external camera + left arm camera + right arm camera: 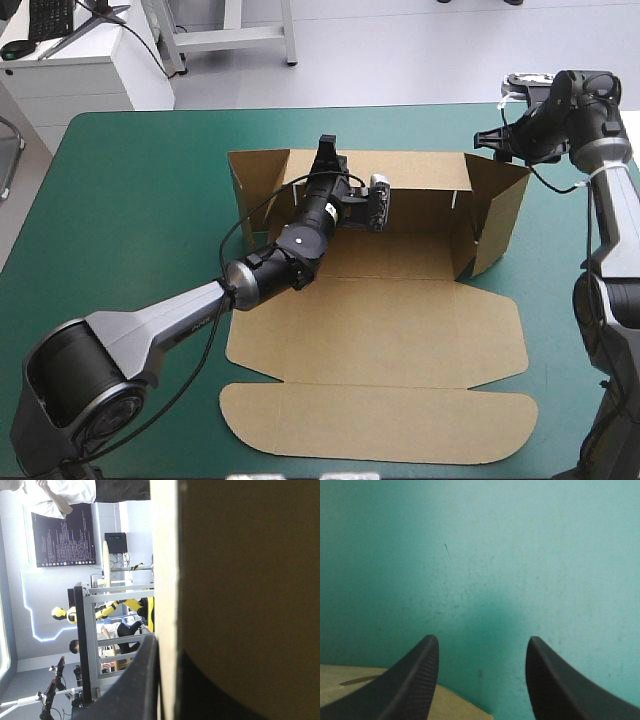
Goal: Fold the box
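Box: the brown cardboard box (400, 330), a flat-cut sheet partly raised, lies in the middle of the surface (130, 200), on its teal-green cover.
Back wall: the back wall (420, 165) stands upright along the box's far side.
Side walls: the left side wall (240, 190) stands up at the far left corner. The right side wall (500, 215) is raised too and splays outward at an angle.
Lid: the lid (380, 345) lies flat on the near side of the floor panel. Its rounded tuck flap (380, 425) lies flat beyond it, toward the near edge of the surface.
Left pincer: the left pincer (327, 150) reaches in over the box's floor to the top edge of the back wall, left of that wall's middle. In the left wrist view (167, 647) its two black fingers (140, 685) are nearly together, with the edge of the brown board (240, 580) clamped between them.
Right pincer: the right pincer (520, 88) is at the far right corner of the surface, beyond the right side wall and clear of the box. In its wrist view (482, 640) the fingers (420, 680) stand wide apart and hold nothing. They are over bare cover (520, 555), and a corner of brown board (350, 690) shows under one finger.
Contact: only the left pincer touches the box.
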`<state>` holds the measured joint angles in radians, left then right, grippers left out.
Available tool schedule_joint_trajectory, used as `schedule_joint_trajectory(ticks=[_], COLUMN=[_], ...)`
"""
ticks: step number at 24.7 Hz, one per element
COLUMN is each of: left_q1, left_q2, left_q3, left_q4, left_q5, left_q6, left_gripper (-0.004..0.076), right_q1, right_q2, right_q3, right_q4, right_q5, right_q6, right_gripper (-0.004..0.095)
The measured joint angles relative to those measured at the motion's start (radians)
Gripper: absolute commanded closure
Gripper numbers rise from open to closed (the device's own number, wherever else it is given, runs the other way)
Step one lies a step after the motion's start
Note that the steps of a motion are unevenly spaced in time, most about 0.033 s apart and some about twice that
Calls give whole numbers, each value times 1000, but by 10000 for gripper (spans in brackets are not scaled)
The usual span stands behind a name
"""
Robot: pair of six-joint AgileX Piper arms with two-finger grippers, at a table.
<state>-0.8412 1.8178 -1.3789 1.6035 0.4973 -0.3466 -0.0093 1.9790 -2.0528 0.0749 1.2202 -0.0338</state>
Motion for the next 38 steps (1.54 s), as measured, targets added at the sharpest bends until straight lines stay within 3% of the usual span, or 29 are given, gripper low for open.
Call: schedule_joint_trajectory(ticks=[6,11,23,30,38], left_q1=[0,0,0,0,0], left_q2=[0,0,0,0,0], left_q3=[0,1,2,2,2], left_q4=[0,0,0,0,0], left_q5=[0,0,1,1,0], left_q6=[0,0,0,0,-4], left_gripper=[734,734,734,734,734], right_q1=[0,-1,-1,-1,-1], right_q2=[-1,-20,-180,-298,-300], right_q3=[0,10,306,491,509], right_q4=[10,85,119,165,213], right_q5=[20,19,19,19,-9], right_q6=[-1,-2,-93,-255,-377], right_gripper=[411,443,470,476,482])
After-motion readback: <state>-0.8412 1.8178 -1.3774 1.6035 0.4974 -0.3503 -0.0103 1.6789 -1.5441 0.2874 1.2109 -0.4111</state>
